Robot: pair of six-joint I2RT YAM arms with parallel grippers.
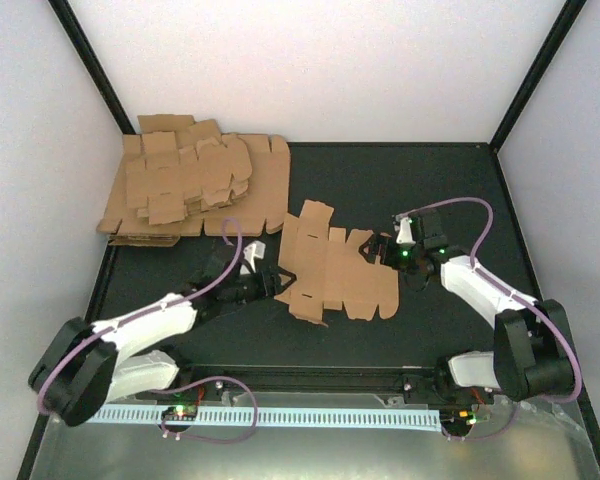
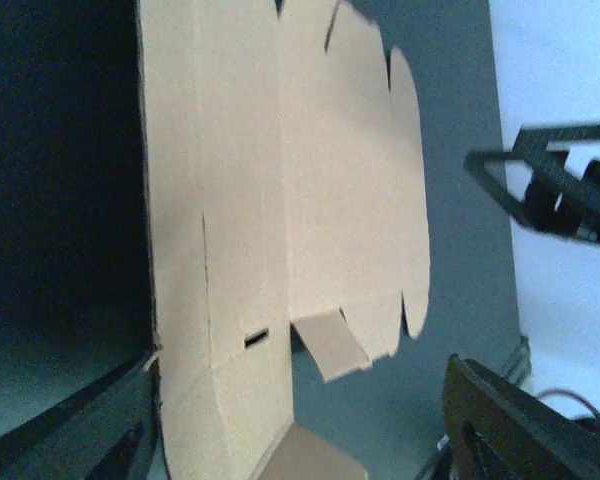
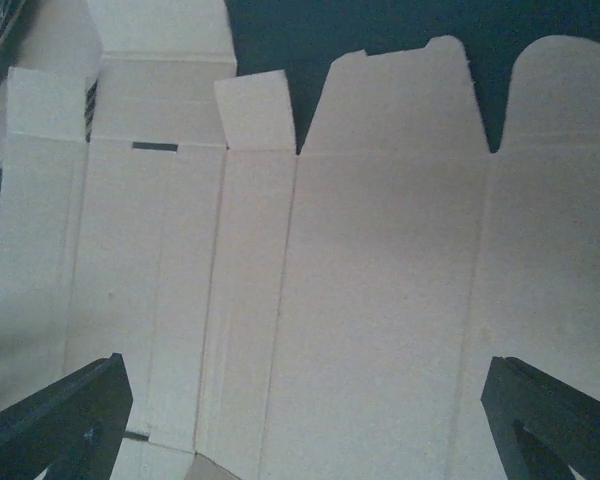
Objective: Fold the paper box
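Observation:
The paper box (image 1: 335, 265) is a flat brown die-cut sheet with notched flaps, lying unfolded on the black table (image 1: 430, 190). My left gripper (image 1: 268, 280) is at the sheet's left edge, jaws apart. In the left wrist view the paper box (image 2: 280, 200) runs up from between the spread fingers (image 2: 100, 430), its edge by the left finger and a small flap (image 2: 330, 345) bent up. My right gripper (image 1: 380, 252) stands open at the sheet's right edge. In the right wrist view the wide-open right gripper (image 3: 305, 380) hovers over the creased panels of the paper box (image 3: 380, 280).
A thick pile of brown cardboard sheets (image 1: 195, 185) lies at the back left corner. White walls and black frame posts (image 1: 540, 70) enclose the table. A white slotted strip (image 1: 310, 415) runs along the near edge. The right arm (image 2: 570, 190) shows in the left wrist view.

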